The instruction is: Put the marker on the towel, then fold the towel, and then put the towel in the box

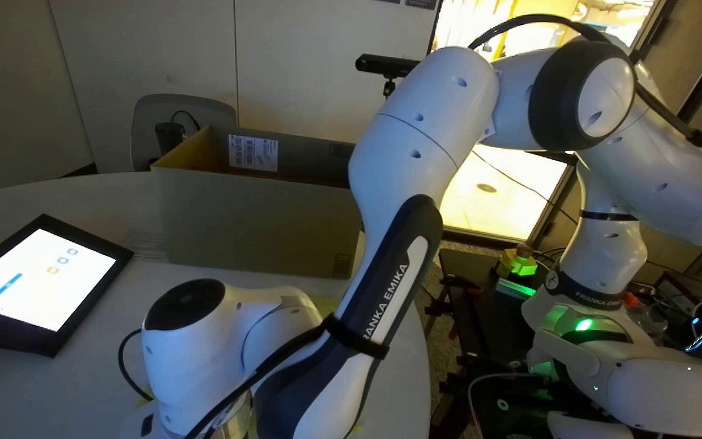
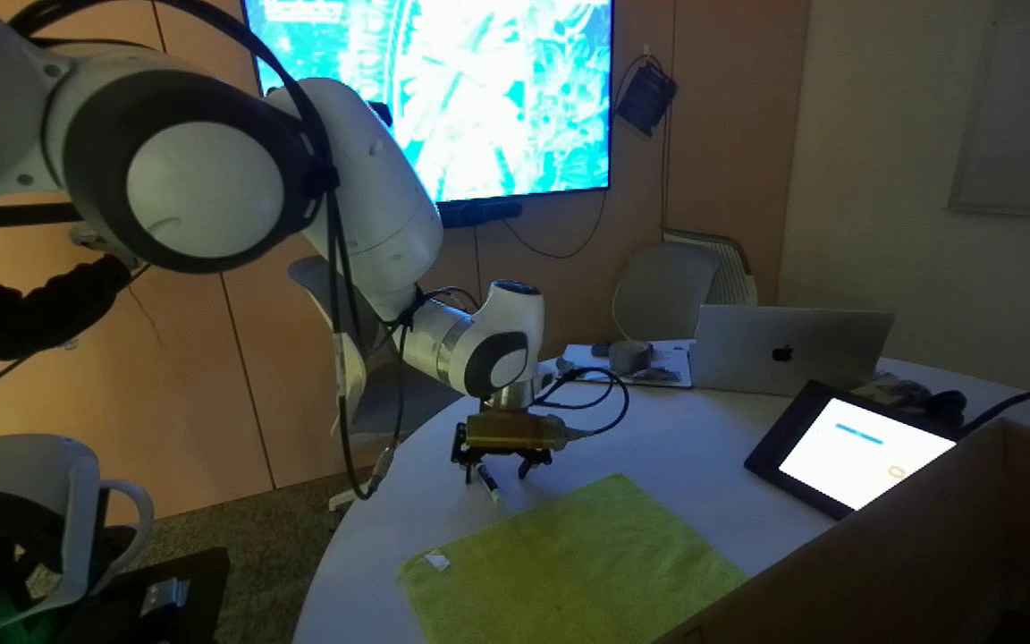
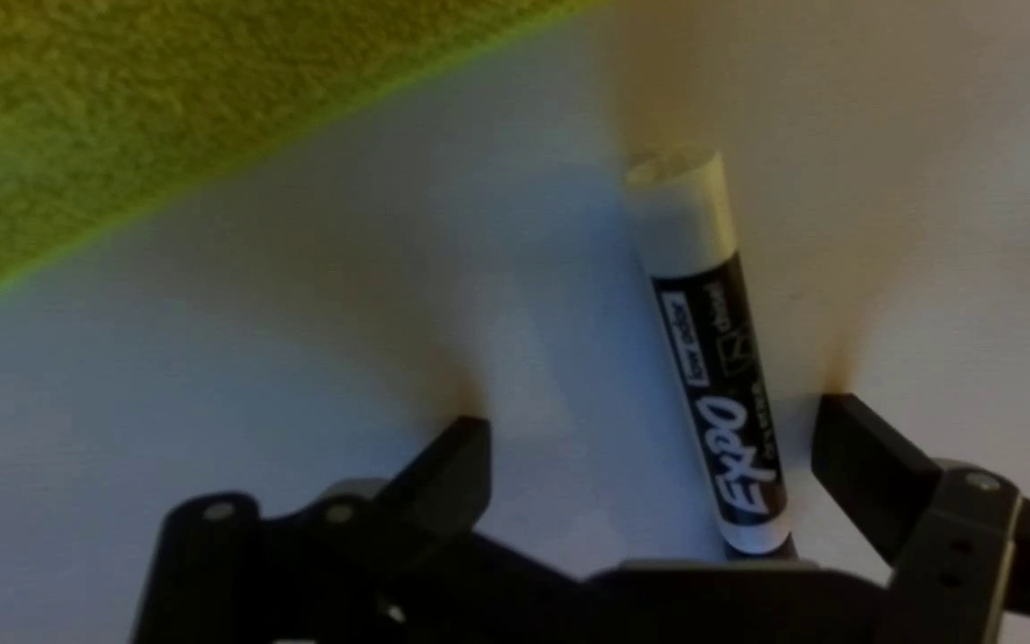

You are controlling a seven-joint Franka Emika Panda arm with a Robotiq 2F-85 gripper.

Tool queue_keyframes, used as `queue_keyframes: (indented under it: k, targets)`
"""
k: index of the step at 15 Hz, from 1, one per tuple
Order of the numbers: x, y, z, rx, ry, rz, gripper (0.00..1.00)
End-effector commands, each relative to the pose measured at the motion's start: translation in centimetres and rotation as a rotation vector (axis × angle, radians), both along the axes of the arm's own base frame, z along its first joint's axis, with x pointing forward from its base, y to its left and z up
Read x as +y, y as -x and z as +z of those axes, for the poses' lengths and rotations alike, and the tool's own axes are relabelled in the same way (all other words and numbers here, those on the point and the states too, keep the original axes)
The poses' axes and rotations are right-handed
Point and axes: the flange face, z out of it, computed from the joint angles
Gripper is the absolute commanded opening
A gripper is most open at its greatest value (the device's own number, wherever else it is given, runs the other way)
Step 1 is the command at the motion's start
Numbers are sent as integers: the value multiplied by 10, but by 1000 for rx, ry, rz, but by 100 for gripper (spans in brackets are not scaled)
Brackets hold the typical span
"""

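The marker [image 3: 719, 385] lies on its side on the white table [image 2: 658, 447], near the towel [image 2: 560, 563] but apart from it, its white end nearer the cloth; its barrel carries a dark band with EXPO in white letters; the yellow-green towel is spread flat and unfolded, a small white patch [image 2: 437, 560] near one corner, towards the table's rounded edge; in an exterior view the box [image 2: 873, 572] hides part of it; that box, brown cardboard, open-topped, stands upright near the table's edge, a white printed label [image 1: 253, 152] on an inner wall.
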Motion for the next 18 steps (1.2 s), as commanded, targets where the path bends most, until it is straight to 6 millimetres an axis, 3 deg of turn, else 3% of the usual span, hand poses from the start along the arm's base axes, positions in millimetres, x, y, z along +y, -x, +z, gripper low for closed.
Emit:
queue_keyframes:
  k: [1,3,4,5,8,13,15,18]
  targets:
    - [1,7,9,-26,15,7,100]
    - [1,12,11,-28,13,3,98]
    - [0,15,13,-32,12,0,93]
    - [0,17,14,-33,9,-4,79]
    - [-3,27,20,-35,8,-12,50]
    - [-6,44,33,-60,21,-24,11]
    - [-6,52,38,-67,26,-26,3]
    - [-6,64,45,-61,34,-41,7]
